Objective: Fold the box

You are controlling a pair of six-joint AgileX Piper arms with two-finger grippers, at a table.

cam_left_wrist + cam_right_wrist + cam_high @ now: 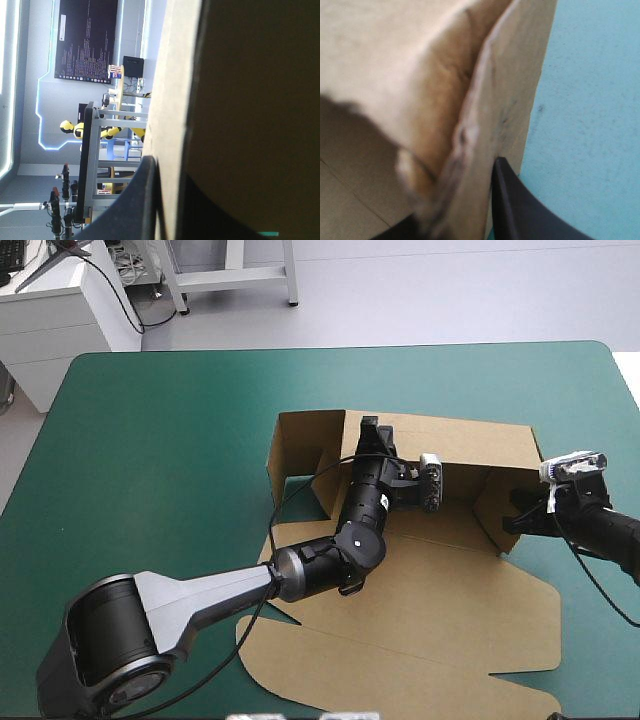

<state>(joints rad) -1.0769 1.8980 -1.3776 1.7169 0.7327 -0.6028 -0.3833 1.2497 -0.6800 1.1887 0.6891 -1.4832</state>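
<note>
**Left arm on the far wall, right on the side wall: both pinching board**

Your left arm (200, 600) fills the lower left of the high view and reaches to the centre of the frame. There the left arm's fingers (371, 432) sit over the top edge of the far wall (470, 445) of the box (450, 590). That wall stands upright and runs left to right across the middle of the frame. In the left wrist view one black finger (142, 200) lies against one face of the board with the sheet passing between the pair, so they are nearly closed and clamped on the wall.

The right arm's fingers (522, 512) are at centre right, on the short side wall (492, 502) raised at the box's right end. In the right wrist view one finger (520, 210) presses the face turned toward the bare teal-green cover. The board's edge runs between the pair, so these too are nearly closed on board.

The left side wall is raised too; the rest of the box lies flat on the table (160, 440), its wide lid panel (400, 660) reaching the lower edge. The next move, as I judge it, turns on the right end. The side wall stands just beside the far wall's end, and your right arm is the nearer one to tuck it.
</note>
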